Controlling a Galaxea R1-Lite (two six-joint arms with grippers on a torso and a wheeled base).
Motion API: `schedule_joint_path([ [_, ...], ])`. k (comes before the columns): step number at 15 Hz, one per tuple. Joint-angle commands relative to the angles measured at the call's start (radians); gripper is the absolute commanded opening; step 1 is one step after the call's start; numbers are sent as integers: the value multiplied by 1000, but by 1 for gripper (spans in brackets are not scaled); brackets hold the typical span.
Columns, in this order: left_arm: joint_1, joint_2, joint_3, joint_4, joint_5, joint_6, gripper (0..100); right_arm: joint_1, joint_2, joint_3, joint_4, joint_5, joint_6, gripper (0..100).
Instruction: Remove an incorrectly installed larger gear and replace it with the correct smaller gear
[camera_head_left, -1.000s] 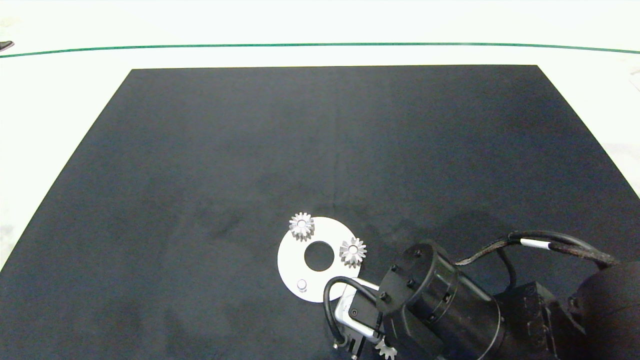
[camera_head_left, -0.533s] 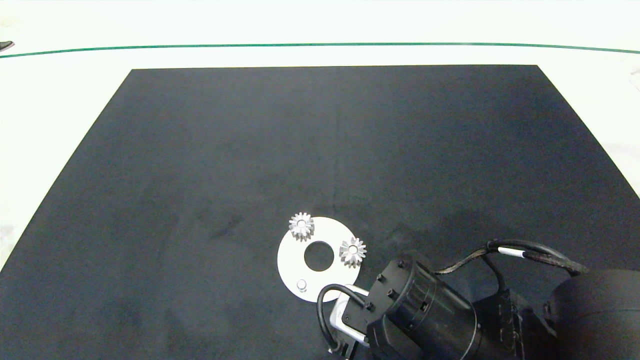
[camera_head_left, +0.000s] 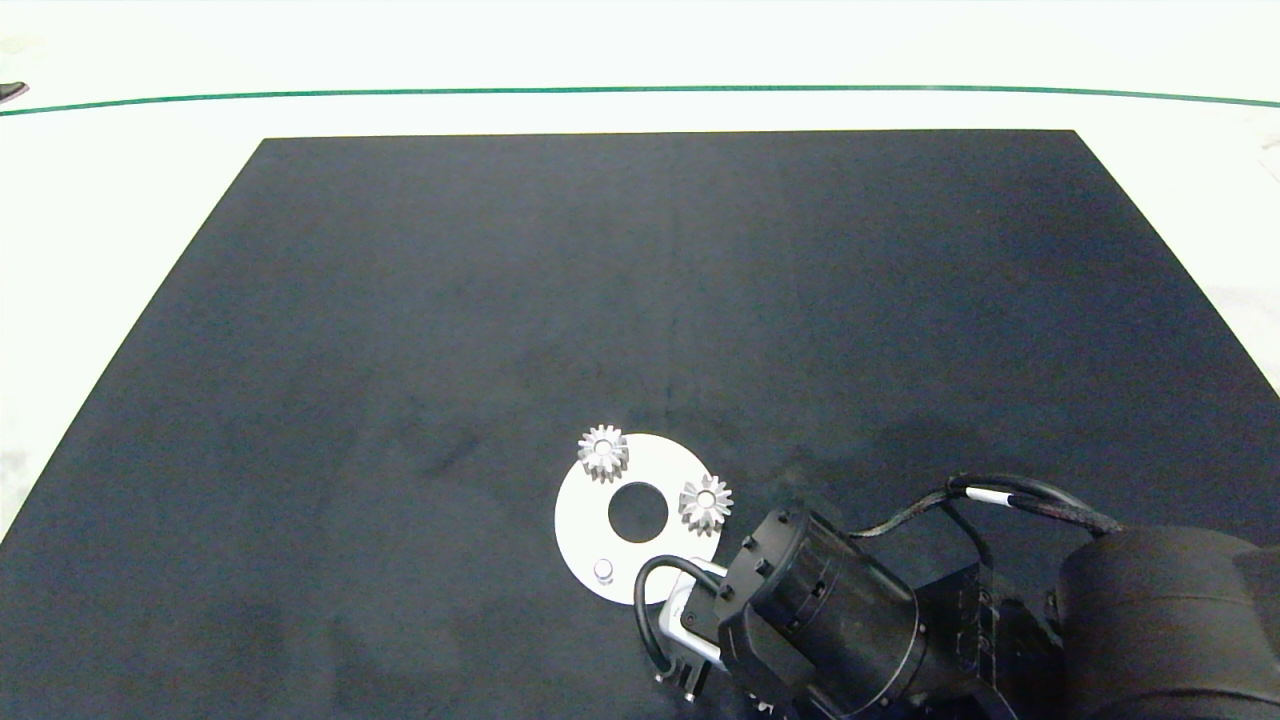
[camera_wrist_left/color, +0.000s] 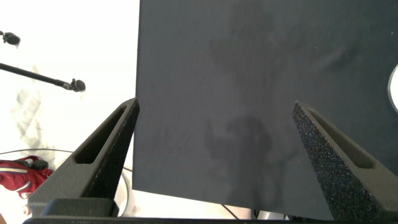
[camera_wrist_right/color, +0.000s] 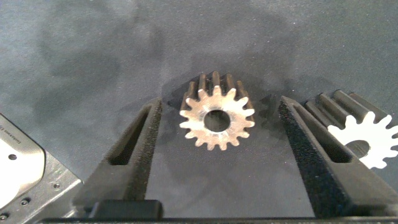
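Head view: the right gripper (camera_head_left: 690, 685) is lowered at the mat's (camera_head_left: 400, 300) near edge, beside the white disc (camera_head_left: 590, 560). Right wrist view: the smaller gear (camera_wrist_right/color: 217, 120) is centred between spread fingers (camera_wrist_right/color: 134, 149), untouched, hole upward; the larger gear (camera_wrist_right/color: 364, 134) lies outside them. Left wrist view: the left gripper (camera_wrist_left/color: 214, 155) is held spread, idle.

Right tool (camera_wrist_right/color: 214, 155) has sunk toward the near mat edge, hiding the smaller gear (camera_wrist_right/color: 217, 119)

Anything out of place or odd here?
One peg on the white disc is bare; the other two carry gears. The smaller gear lies loose on the mat between the right pincer's open fingers. Left pincer hangs open at the mat's edge.
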Motion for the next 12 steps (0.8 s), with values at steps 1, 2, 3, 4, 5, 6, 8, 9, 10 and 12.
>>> schedule_joint_path([
  [1,1,1,0,5,1,1,100,-1,6,-1,2,-2,-2,68],
  [2,1,1,0,5,1,1,100,-1,6,1,2,-2,-2,67],
  [3,1,1,0,5,1,1,100,-1,6,-1,2,-2,-2,64],
  [4,1,1,0,5,1,1,100,-1,6,-1,2,-2,-2,62],
  [5,1,1,0,5,1,1,100,-1,6,-1,2,-2,-2,59],
  [6,1,1,0,5,1,1,100,1,6,-1,2,-2,-2,58],
  [8,1,1,0,5,1,1,100,1,6,1,4,-4,1,53],
  [9,1,1,0,5,1,1,100,1,6,1,4,-4,6,52],
  [10,1,1,0,5,1,1,100,1,6,3,4,-4,6,50],
  [12,1,1,0,5,1,1,100,2,6,4,4,-4,6,46],
])
